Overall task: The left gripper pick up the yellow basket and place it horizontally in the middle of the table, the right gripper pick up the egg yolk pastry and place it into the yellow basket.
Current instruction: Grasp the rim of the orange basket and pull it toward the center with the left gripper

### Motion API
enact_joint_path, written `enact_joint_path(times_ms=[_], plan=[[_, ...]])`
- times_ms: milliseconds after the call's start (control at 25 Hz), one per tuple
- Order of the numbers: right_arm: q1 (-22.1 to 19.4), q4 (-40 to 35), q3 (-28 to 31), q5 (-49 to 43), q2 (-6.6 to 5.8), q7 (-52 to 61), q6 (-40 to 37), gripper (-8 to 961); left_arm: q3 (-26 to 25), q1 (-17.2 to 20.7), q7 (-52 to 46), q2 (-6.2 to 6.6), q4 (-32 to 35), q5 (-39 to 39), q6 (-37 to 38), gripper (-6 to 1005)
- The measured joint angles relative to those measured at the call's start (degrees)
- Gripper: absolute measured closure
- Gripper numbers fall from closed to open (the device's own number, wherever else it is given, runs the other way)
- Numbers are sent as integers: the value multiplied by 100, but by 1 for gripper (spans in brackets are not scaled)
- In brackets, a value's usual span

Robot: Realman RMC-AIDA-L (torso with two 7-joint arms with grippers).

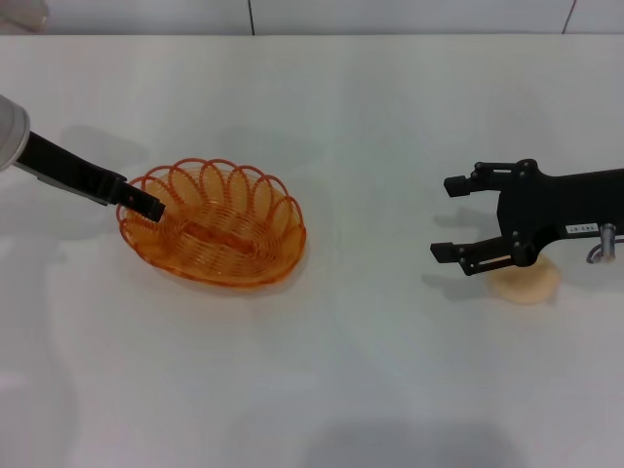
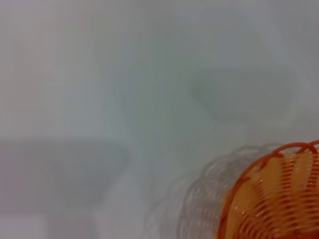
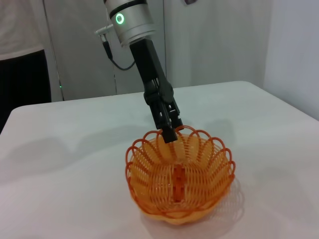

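Note:
The yellow basket is an orange woven oval, left of the middle of the table. My left gripper reaches in from the left and is open at the basket's left rim; the right wrist view shows its fingers at the rim. The basket also shows in the left wrist view and the right wrist view. The egg yolk pastry lies on the table at the right. My right gripper is open and empty, hovering just over and to the left of the pastry, partly covering it.
The white table's back edge runs along the top of the head view. Bare tabletop lies between the basket and the right gripper. A person in dark trousers stands behind the table in the right wrist view.

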Motion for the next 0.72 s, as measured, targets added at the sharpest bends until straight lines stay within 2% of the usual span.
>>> enact_joint_path(times_ms=[360, 600, 720], plan=[[1, 50, -61, 11, 5, 0, 77, 69, 66, -8, 3, -13, -45, 19, -121, 131], [0, 52, -60, 34, 9, 1, 79, 69, 102, -9, 3, -17, -76, 27, -195, 335], [0, 52, -60, 36, 9, 1, 79, 69, 103, -9, 3, -20, -78, 22, -222, 484]])
